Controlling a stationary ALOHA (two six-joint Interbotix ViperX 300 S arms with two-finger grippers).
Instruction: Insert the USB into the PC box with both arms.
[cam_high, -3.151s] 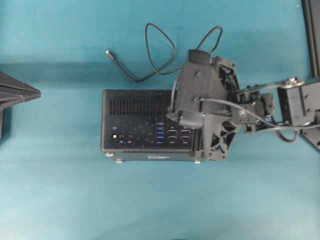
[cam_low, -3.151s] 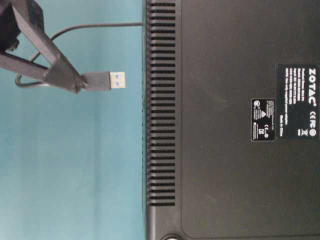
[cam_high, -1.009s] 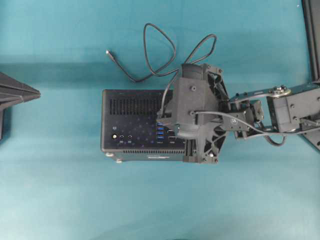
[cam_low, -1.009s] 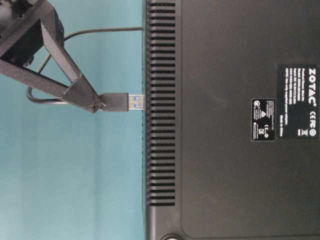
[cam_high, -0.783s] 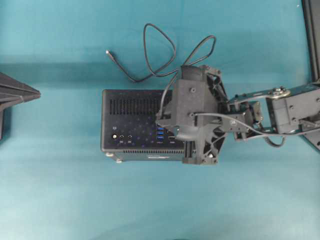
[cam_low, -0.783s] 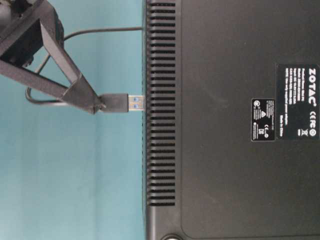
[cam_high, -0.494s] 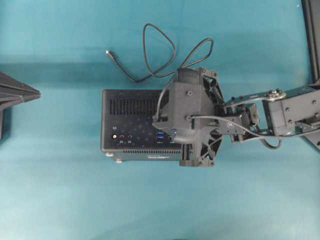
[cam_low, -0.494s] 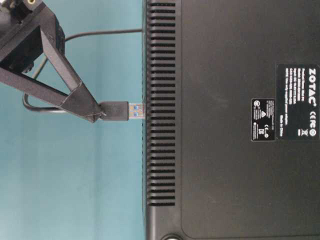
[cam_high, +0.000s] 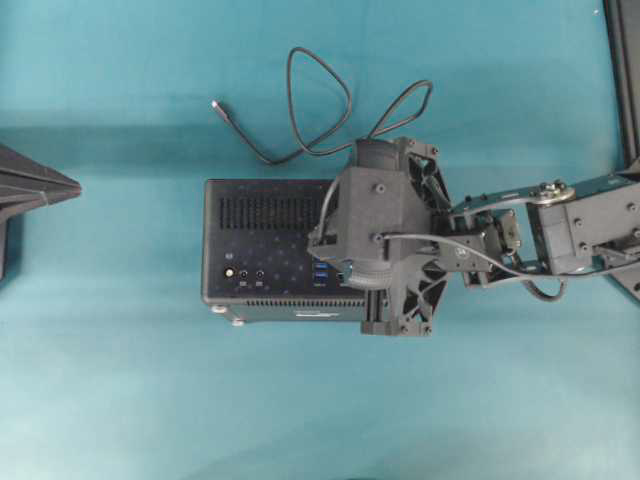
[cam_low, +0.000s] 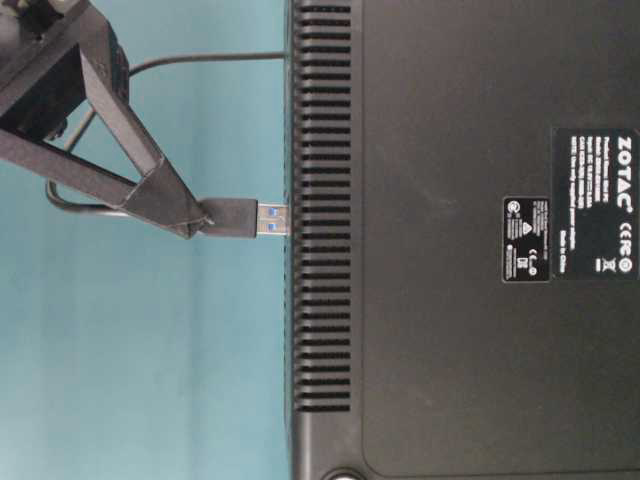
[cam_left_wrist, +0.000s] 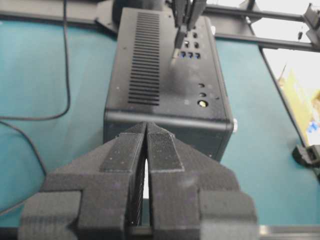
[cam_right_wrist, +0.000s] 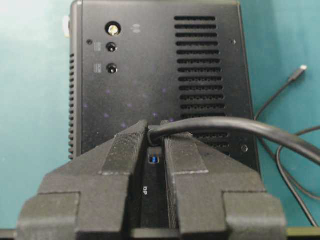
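We see the right gripper (cam_low: 205, 222) clamped on the USB (cam_low: 240, 219) plug, whose tip meets the PC box (cam_low: 460, 300) port face. The left gripper (cam_left_wrist: 145, 150) sits closed, empty, well to the left of the box.

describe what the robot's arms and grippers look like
Both arms are matte black. Each gripper, left gripper and right gripper, has two wedge-shaped fingers with ribbed inner pads. The right arm has boxy black segments, silver screws and a thin dark loose cable.

Right pincer (cam_right_wrist: 154, 137) clamping USB (cam_right_wrist: 210, 125) plug, above PC box (cam_right_wrist: 150, 75) ports
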